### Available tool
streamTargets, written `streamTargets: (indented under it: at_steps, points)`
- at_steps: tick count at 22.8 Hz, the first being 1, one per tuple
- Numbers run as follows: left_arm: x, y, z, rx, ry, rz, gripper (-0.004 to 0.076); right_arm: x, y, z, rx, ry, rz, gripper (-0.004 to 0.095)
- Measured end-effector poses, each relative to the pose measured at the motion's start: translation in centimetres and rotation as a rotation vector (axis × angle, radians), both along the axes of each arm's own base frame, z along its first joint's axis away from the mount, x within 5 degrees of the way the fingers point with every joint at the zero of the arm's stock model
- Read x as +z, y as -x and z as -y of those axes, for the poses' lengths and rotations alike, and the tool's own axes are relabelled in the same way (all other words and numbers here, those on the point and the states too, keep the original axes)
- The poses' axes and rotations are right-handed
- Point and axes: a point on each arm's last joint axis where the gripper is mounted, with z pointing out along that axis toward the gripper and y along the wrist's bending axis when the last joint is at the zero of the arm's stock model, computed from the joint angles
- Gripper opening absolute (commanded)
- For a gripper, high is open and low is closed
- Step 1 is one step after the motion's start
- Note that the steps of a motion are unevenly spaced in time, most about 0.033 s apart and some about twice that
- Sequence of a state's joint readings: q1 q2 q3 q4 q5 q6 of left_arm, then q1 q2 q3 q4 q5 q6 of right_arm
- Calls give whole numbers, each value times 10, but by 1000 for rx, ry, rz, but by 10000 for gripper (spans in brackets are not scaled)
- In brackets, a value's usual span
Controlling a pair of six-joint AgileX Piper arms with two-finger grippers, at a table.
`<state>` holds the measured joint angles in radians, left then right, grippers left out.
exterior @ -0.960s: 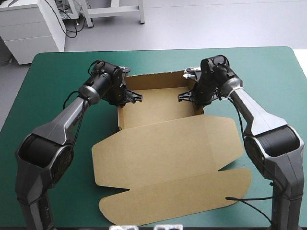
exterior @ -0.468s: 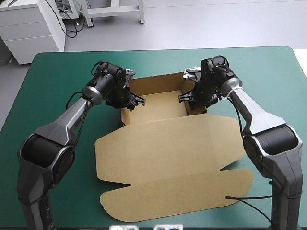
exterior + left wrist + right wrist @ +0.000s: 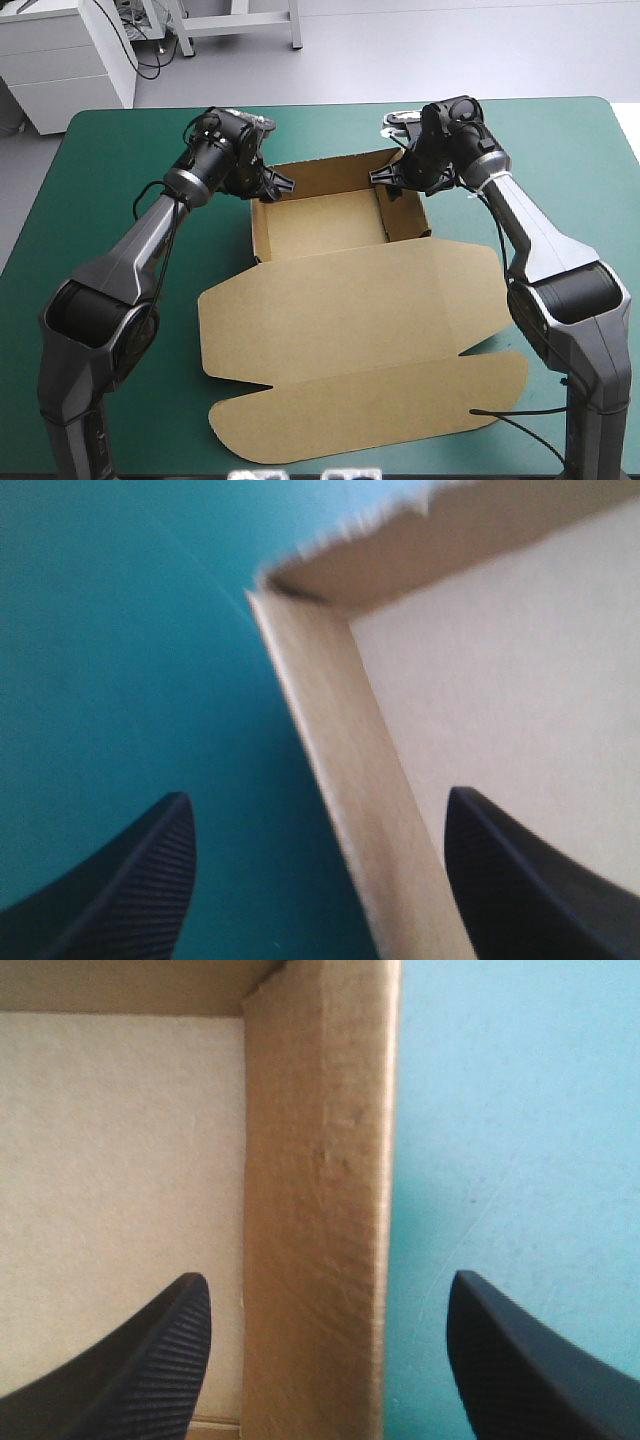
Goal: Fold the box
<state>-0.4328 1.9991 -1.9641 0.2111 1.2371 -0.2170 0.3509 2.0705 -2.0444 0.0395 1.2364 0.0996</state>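
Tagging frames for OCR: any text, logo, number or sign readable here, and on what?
None can be read in any view.
box: plain brown board, no print or label on the faces that show.
teal-green cover: unmarked.
left gripper and right gripper: black and ribbed, no markings visible.

Bright, even light from above on the table (image 3: 100, 200), only soft, short shadows inside the box (image 3: 330, 225).
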Motion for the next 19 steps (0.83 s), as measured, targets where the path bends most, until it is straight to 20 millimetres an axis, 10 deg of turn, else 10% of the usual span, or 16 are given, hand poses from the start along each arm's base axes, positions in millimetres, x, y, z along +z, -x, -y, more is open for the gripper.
streamTargets:
  at_steps: [3, 5, 19]
  points:
    - [62, -1, -1, 3, 73, 195, 293, 19, 2, 1, -14, -27, 48, 622]
    - [96, 7, -3, 1, 137, 282, 11, 35, 9, 3, -15, -38, 79, 623]
    - [207, 113, -31, -168, 374, 474, -8, 134, 69, 28, -11, -89, 306, 623]
